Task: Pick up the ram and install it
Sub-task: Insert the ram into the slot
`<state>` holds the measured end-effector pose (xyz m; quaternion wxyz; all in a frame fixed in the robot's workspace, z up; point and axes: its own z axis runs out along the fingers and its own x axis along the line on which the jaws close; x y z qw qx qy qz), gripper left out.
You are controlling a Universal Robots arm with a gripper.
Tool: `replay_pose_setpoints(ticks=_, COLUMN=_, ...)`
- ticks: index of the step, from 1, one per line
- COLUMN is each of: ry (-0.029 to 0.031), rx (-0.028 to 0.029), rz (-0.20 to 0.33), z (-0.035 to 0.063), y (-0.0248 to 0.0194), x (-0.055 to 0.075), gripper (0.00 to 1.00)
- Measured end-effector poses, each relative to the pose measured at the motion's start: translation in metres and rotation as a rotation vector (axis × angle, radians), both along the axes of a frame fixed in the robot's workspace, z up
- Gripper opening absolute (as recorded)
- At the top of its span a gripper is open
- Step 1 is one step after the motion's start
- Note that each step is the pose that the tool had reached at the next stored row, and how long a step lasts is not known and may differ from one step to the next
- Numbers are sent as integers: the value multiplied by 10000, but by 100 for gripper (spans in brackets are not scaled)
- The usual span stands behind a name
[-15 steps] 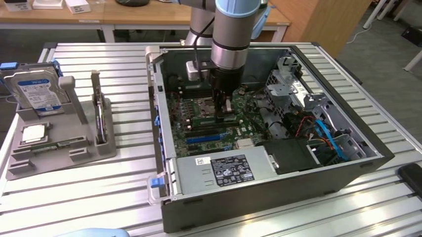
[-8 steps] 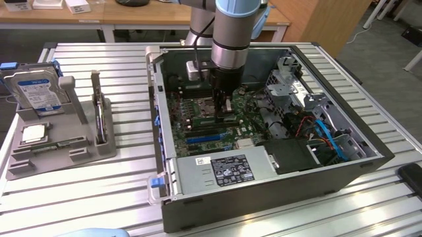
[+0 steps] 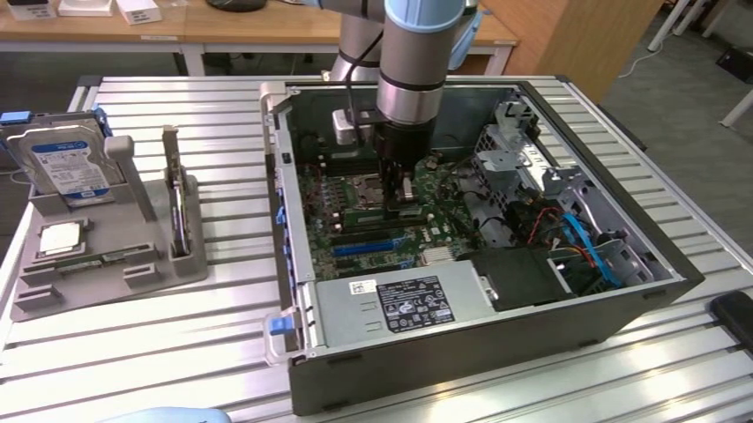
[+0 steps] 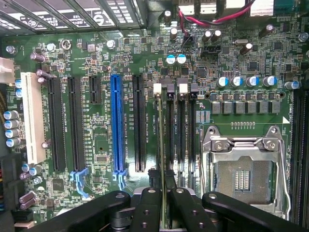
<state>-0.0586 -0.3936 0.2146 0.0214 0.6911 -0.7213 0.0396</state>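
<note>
The ram (image 4: 161, 145) is seen edge-on in the wrist view as a thin green strip between the black fingers (image 4: 145, 208). My gripper (image 4: 162, 210) is shut on it. The stick hangs over the leftmost of the black memory slots (image 4: 178, 135) on the green motherboard (image 4: 96, 145), beside the bare processor socket (image 4: 244, 174). I cannot tell whether the ram touches the slot. In the exterior view my gripper (image 3: 404, 196) reaches straight down into the open computer case (image 3: 659, 291), just above the motherboard (image 3: 353, 211).
A blue expansion slot (image 4: 117, 121) and black ones lie beside the memory slots. In the case, a power supply (image 3: 400, 304) sits at the front and a drive cage (image 3: 518, 159) with cables to the exterior view's right. A grey holder (image 3: 106, 256) holds a hard drive (image 3: 70, 163) and a dark card (image 3: 176, 207).
</note>
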Motion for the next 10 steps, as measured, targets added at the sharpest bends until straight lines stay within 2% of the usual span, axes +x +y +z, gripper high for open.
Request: replay_pose_setpoints(ticks=10, ry=9, rx=-2, rz=-1, z=-21, y=3, x=-1, gripper=14)
